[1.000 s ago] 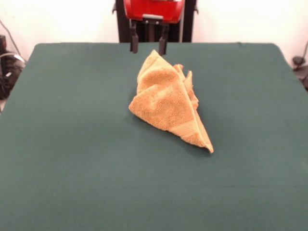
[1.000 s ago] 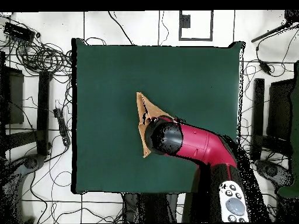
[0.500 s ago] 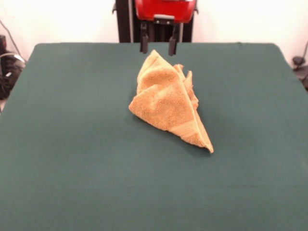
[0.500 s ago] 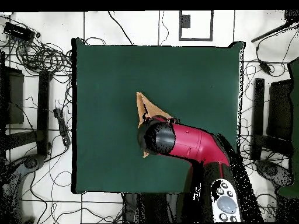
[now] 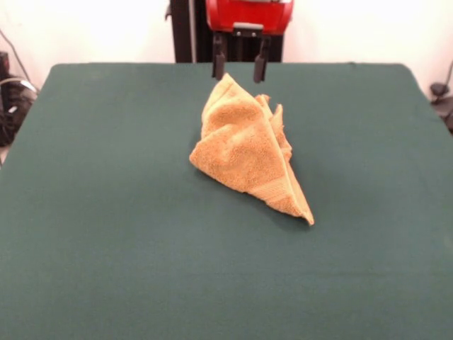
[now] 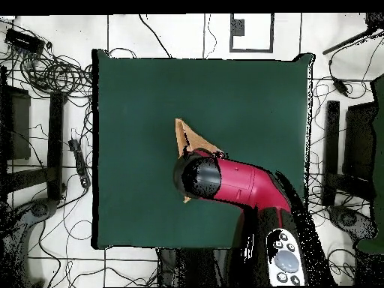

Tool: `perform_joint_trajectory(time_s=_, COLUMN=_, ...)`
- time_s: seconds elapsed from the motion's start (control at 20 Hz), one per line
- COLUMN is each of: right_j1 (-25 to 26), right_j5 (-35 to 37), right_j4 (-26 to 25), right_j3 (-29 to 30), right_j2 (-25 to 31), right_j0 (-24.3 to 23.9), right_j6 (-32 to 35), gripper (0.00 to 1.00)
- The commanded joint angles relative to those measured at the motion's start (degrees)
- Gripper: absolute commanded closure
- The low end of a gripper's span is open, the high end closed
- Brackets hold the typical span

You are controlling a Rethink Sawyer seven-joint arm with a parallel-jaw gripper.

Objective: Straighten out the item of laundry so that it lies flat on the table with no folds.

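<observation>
A dark green bench (image 5: 106, 234) fills the front view, and its left side is seen to carry nothing. Near the middle, slightly toward the far edge, an orange-tan towel (image 5: 244, 152) is heaped in a crumpled, roughly triangular mound, with a peak at its far end and a folded corner pointing toward the near right. A flat woven band is visible along that lower corner; no tag can be made out. Directly above the peak, a red and black arm (image 5: 244, 14) is lowered from the top edge, and its hand (image 5: 240, 65) is held released, two dark fingers (image 5: 219, 65) parted and empty, well above the cloth without touching it. In the overhead view the arm (image 6: 240, 182) covers most of the towel (image 6: 186, 135), so only a narrow tip is shown. The step in hand is judged to be the approach for a first grasp, since the towel is not yet flattened at all. For the next move, a descent onto the raised peak is called for, a closing on one layer only, and then a lift and pull outward so the folds are opened.
</observation>
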Motion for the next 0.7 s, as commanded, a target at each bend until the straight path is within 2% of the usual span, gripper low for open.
perform_joint_trajectory(time_s=0.05, right_j1=1.68, right_j5=0.32, right_j4=-2.44, right_j3=2.6, right_j2=3.92, right_j0=1.19, right_j6=4.64, gripper=0.0)
perform_joint_trajectory(time_s=0.7, right_j1=2.73, right_j5=-2.02, right_j4=-2.52, right_j3=3.51, right_j2=4.06, right_j0=0.88, right_j6=5.27, gripper=0.0)
